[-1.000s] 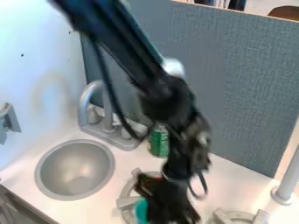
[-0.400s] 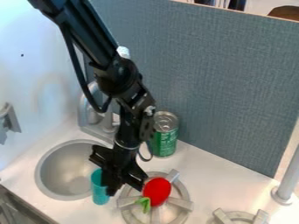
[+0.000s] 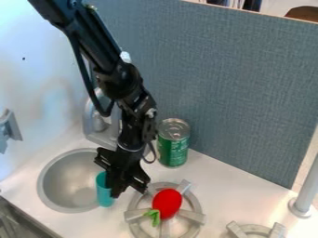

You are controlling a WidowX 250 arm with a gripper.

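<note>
Teal cup (image 3: 102, 188) and gripper (image 3: 116, 191) have moved together, leftward from over the near burner and then slightly toward the back. Far left, a gray fixture (image 3: 9, 127) is mounted on the white wall (image 3: 37, 60). Right of it, the round gray sink (image 3: 62, 181) is set into the white tabletop (image 3: 220, 188), with a gray faucet (image 3: 89, 111) behind it. The cup is roughly upright at the sink's right edge; whether it touches the rim I cannot tell. The gripper is clamped on the cup, covering part of its right side. The black arm (image 3: 118, 76) slants down from the upper left. Behind and right of the gripper stands a green can (image 3: 173, 146) with a silver top, its label bearing white print too small to read. In front of the can, a red toy (image 3: 167, 203) with a green end lies on the gray near burner (image 3: 192, 216). Farther right are a second burner (image 3: 249, 228) and a gray post (image 3: 306, 190), with the blue-gray partition (image 3: 242, 93) behind.
</note>
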